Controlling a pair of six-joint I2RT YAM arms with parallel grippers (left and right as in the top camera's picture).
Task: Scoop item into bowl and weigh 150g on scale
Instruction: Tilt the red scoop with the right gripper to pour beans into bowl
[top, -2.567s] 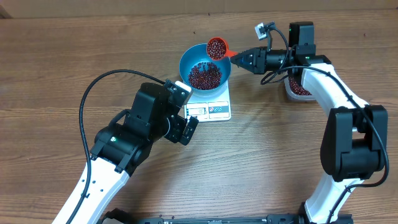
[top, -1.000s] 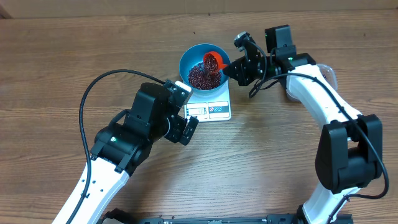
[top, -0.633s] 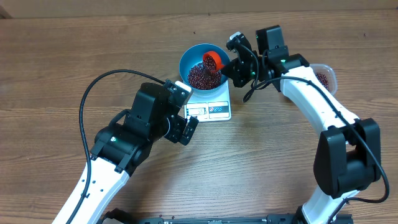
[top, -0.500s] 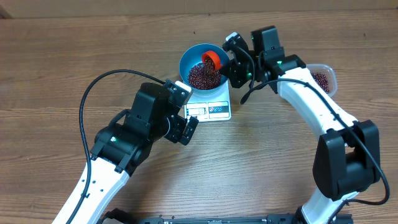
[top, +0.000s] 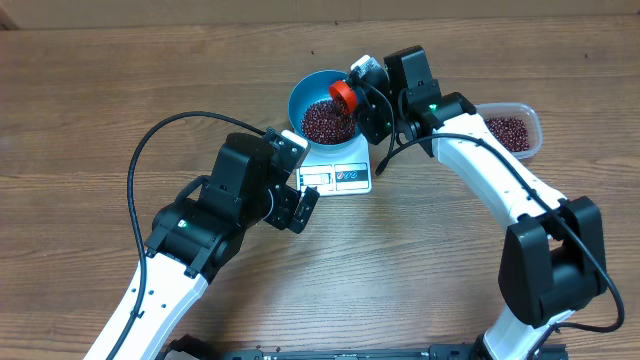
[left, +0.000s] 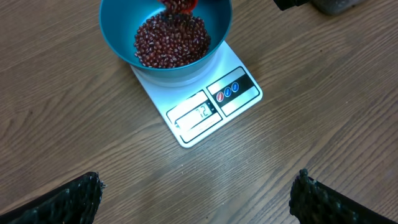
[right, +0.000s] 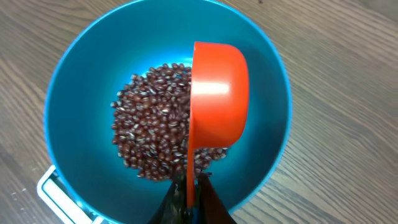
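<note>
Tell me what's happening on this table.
The right gripper is shut on the handle of an orange scoop, which is tipped on its side over the blue bowl. The bowl sits on the white scale and holds a heap of red-brown beans. More beans lie in a clear tub beside the right arm. The left gripper hangs open near the scale, touching nothing.

A bowl (top: 298, 98) sits on the far part of a scale (top: 345, 176) near the middle of the bench (top: 90, 90), with a heap of beans (top: 326, 122) inside it. A scoop (top: 344, 94), tipped on its side in the right gripper (right: 188, 200), hangs over the bowl's right half. A tub (top: 536, 135) of more beans lies well right of the scale. The left gripper (top: 304, 208) hovers just left of the scale.
</note>
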